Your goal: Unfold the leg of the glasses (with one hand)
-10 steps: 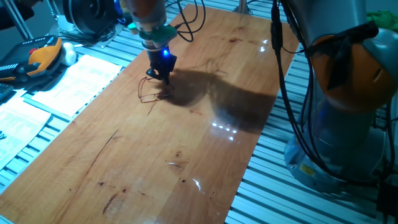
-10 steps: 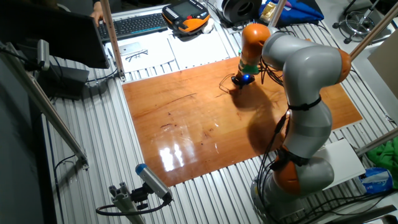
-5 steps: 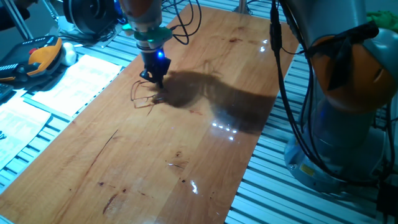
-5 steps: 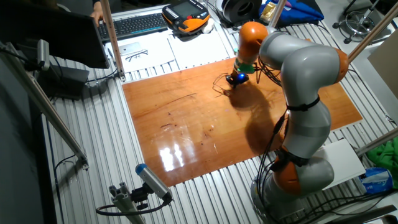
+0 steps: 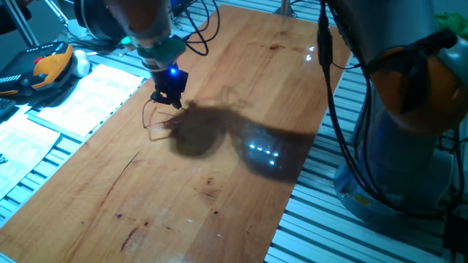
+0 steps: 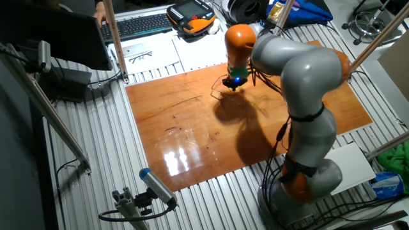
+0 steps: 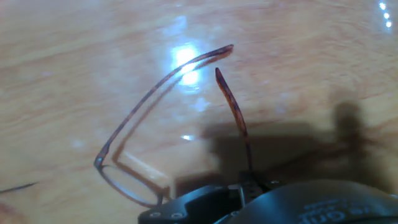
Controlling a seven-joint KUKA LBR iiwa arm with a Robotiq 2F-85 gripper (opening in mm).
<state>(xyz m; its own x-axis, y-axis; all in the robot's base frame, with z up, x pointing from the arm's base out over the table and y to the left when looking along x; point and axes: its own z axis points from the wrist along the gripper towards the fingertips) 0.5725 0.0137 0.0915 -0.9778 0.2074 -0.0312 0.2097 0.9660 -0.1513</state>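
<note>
— What do the two fixed views give you?
— The gripper point(image 5: 167, 99) low over the wooden table point(image 5: 219, 168), with the glasses point(image 5: 155, 123) as a faint wire loop just below it.
— And the hand view?
— The detail: two legs point(image 7: 231, 106) reaching away from the gripper, one rim beside it. The gripper is clamped shut.

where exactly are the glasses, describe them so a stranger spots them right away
Start at the wooden table and find the blue light above the gripper. The glasses sit at its fingertips: a thin reddish-brown wire frame with fine legs, unlike the flat dark scratches in the wood.
</note>
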